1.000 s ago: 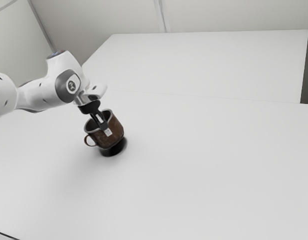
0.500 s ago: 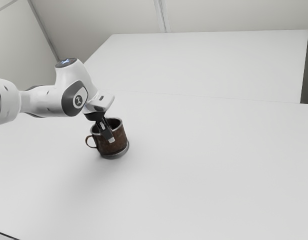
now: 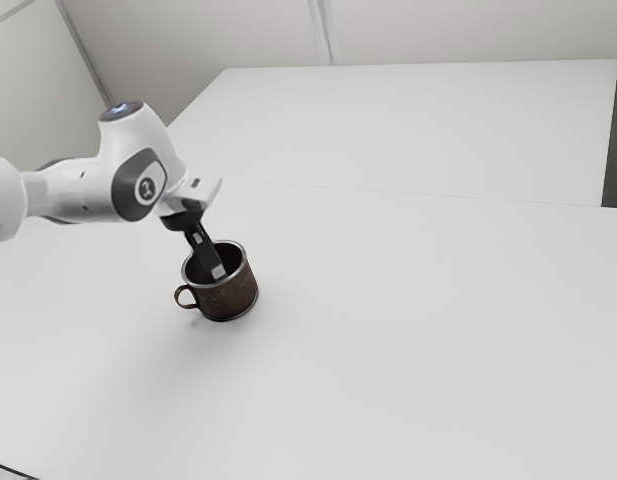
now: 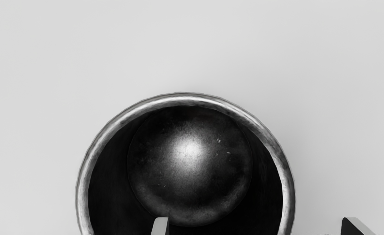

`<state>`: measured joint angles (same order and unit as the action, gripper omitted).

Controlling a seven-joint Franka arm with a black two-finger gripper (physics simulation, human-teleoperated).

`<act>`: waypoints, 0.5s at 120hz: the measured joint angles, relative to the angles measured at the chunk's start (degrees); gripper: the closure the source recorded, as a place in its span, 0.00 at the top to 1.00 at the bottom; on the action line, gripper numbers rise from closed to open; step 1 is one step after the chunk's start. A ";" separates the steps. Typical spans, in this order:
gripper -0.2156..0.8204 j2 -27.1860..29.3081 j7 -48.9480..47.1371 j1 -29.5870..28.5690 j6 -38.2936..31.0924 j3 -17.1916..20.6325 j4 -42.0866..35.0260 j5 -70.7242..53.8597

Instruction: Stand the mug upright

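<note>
The brown metal mug (image 3: 228, 299) stands on its base on the white table in the exterior view, mouth up, with its handle toward the exterior view's left. My gripper (image 3: 217, 271) is at the mug's mouth, tilted toward it. In the wrist view the mug's pale rim (image 4: 185, 99) rings a dark interior with a shiny bottom. There the gripper (image 4: 255, 226) is open: one fingertip is over the mouth, the other outside the rim, and the mug's wall passes between them with space on both sides. Neither fingertip touches it from two sides.
The white tabletop (image 3: 418, 330) stretches from the mug toward the exterior view's right. Farther back is another white surface (image 3: 408, 130), with pale walls behind it. A dark line crosses the exterior view's lower left corner.
The mug was tilted above its dark shadow, then came down to the table and settled upright. My hand first lowered with it, then drew back up and toward the exterior view's left.
</note>
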<state>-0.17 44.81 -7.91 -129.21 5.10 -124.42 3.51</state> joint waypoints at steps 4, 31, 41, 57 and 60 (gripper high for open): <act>0.77 0.55 -1.87 0.12 1.41 -0.12 0.53 -0.02; 0.78 4.08 -13.96 -0.24 10.02 0.23 8.48 -0.41; 0.79 3.79 -17.47 0.69 14.67 0.23 16.86 -1.94; 0.79 1.48 -21.59 3.69 21.45 -0.08 26.75 -4.00; 0.79 1.09 -22.22 4.18 22.59 -0.12 28.04 -4.19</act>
<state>0.92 22.59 -3.73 -106.62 4.98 -96.39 -0.67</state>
